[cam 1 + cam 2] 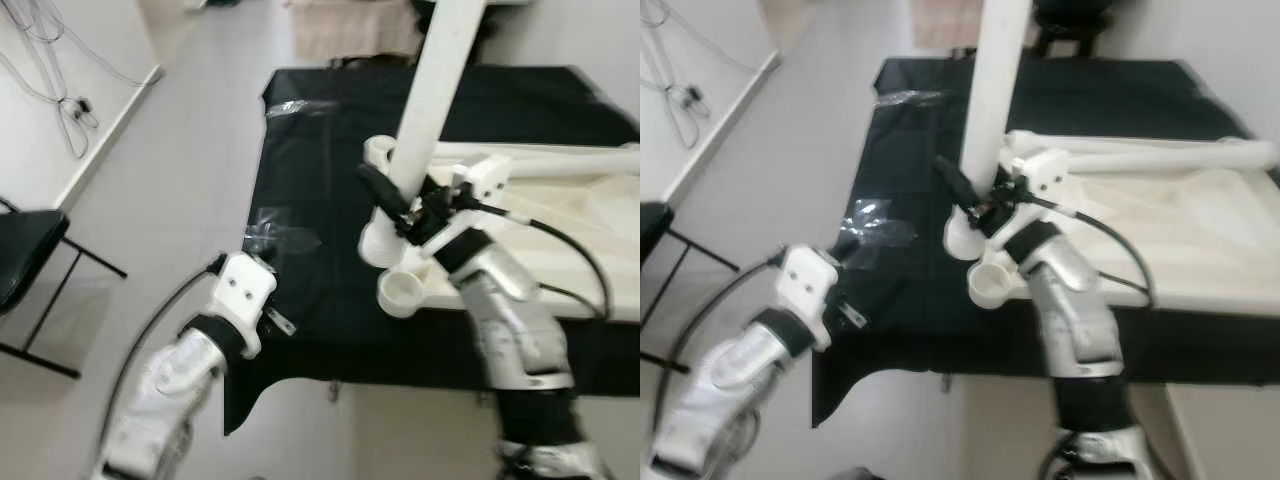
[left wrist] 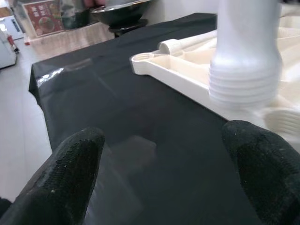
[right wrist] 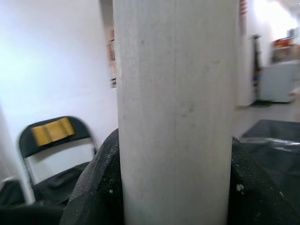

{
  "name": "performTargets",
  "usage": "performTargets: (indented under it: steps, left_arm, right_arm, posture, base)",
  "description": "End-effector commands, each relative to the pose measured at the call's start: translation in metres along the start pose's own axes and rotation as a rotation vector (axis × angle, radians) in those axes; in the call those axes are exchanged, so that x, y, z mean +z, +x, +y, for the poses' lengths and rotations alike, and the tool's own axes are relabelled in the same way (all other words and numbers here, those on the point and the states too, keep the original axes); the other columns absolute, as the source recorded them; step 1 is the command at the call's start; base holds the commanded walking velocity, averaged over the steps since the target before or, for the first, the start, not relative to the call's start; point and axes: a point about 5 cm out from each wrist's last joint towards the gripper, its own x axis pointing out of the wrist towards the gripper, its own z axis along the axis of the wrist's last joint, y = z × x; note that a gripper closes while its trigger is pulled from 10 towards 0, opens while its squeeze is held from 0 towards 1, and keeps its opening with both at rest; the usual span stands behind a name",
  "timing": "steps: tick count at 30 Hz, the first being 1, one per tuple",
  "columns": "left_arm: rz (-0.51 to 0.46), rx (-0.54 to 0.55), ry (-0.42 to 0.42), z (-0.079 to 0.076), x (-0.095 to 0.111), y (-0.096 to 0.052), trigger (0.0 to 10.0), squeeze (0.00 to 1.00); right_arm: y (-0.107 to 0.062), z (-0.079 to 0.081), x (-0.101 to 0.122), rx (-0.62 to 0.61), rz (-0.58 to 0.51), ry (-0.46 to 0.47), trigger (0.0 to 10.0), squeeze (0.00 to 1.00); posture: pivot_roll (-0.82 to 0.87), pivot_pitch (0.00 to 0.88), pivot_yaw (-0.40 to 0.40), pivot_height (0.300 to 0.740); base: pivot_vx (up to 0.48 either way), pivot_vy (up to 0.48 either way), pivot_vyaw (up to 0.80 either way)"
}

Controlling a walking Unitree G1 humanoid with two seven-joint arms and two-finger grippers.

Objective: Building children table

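Observation:
A cream tabletop lies upside down on a table draped in black cloth. A white table leg is held upright in the air, clear of any socket. My right gripper is shut on this leg just above its lower end, and the right wrist view has the leg squeezed between both black fingers. An empty socket sits just in front of it. A second leg lies flat across the tabletop. My left gripper hovers open over the cloth near the table's front left corner, holding nothing.
A black folding chair stands on the floor at the left, below cables hanging on the wall. Clear plastic wrap lies on the cloth near the left gripper. Another chair stands by the wall.

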Motion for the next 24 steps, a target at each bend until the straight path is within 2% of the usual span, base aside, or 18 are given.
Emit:
performTargets:
  steps: [1,3,5,7,10,12,14,17,18,19,20,21,24]
  left_arm:
    - [-0.012,-0.054,-0.009,-0.009,0.004,0.001,10.0,0.00]
    - [-0.017,-0.071,-0.010,-0.011,0.006,0.001,10.0,0.00]
    - [-0.068,-0.182,-0.028,-0.017,0.022,0.003,10.0,0.00]
    - [-0.122,-0.232,-0.050,-0.014,0.038,0.004,10.0,0.00]
    - [-0.233,-0.320,-0.111,-0.004,0.069,0.000,10.0,0.00]
    - [-0.257,-0.348,-0.117,-0.002,0.076,-0.002,10.0,0.00]
    - [-0.341,-0.393,-0.105,0.008,0.100,-0.004,10.0,0.00]
    - [-0.378,-0.401,-0.093,0.012,0.111,-0.003,10.0,0.00]
    - [-0.408,-0.387,-0.068,0.019,0.121,0.000,10.0,0.00]
    - [-0.408,-0.387,-0.068,0.019,0.121,0.000,10.0,0.00]
    - [-0.452,-0.315,0.041,0.035,0.142,0.010,10.0,0.00]
    - [-0.462,-0.287,0.072,0.041,0.149,0.014,10.0,0.00]
    - [-0.460,-0.269,0.073,0.046,0.154,0.018,10.0,0.00]
  right_arm:
    - [-0.006,-0.005,0.009,-0.011,-0.026,-0.024,10.0,0.00]
    - [-0.005,-0.005,0.009,-0.007,-0.027,-0.025,10.0,0.00]
    - [-0.004,-0.005,0.009,0.010,-0.025,-0.041,10.0,0.00]
    - [-0.004,-0.006,0.009,0.017,-0.024,-0.052,10.0,0.00]
    - [-0.003,-0.011,0.013,0.014,-0.024,-0.081,10.0,0.00]
    - [-0.003,-0.012,0.013,0.013,-0.024,-0.086,10.0,0.00]
    - [-0.002,-0.016,0.015,0.013,-0.013,-0.116,10.0,0.00]
    - [-0.002,-0.017,0.015,0.017,-0.006,-0.133,10.0,0.00]
    - [-0.001,-0.017,0.015,0.020,0.011,-0.165,10.0,0.00]
    - [-0.001,-0.017,0.015,0.020,0.011,-0.165,10.0,0.00]
    - [0.001,-0.015,0.014,0.045,0.040,-0.229,10.0,0.00]
    - [0.002,-0.013,0.013,0.061,0.047,-0.247,10.0,0.00]
    - [0.003,-0.010,0.013,0.080,0.046,-0.257,10.0,0.00]
  posture:
    - [0.09,0.145,-0.025,0.740]
    - [0.09,0.145,-0.025,0.740]
    - [0.10,0.146,-0.023,0.740]
    - [0.10,0.148,-0.022,0.740]
    - [0.10,0.149,-0.023,0.740]
    - [0.10,0.149,-0.025,0.740]
    - [0.10,0.150,-0.026,0.740]
    - [0.10,0.150,-0.028,0.740]
    - [0.10,0.149,-0.027,0.740]
    - [0.10,0.149,-0.027,0.740]
    - [0.10,0.147,-0.024,0.740]
    - [0.09,0.147,-0.023,0.740]
    - [0.09,0.146,-0.022,0.740]
  base:
    - [0.368,0.000,0.00]
    - [0.368,0.000,0.00]
    - [0.000,0.000,0.00]
    - [0.000,0.000,0.00]
    - [0.000,0.000,0.00]
    - [0.000,0.000,0.00]
    - [0.000,0.000,0.00]
    - [0.000,0.000,0.00]
    - [0.000,0.000,0.00]
    - [0.000,0.000,0.00]
    - [0.000,0.000,0.00]
    - [0.000,0.000,0.00]
    - [0.000,0.000,0.00]
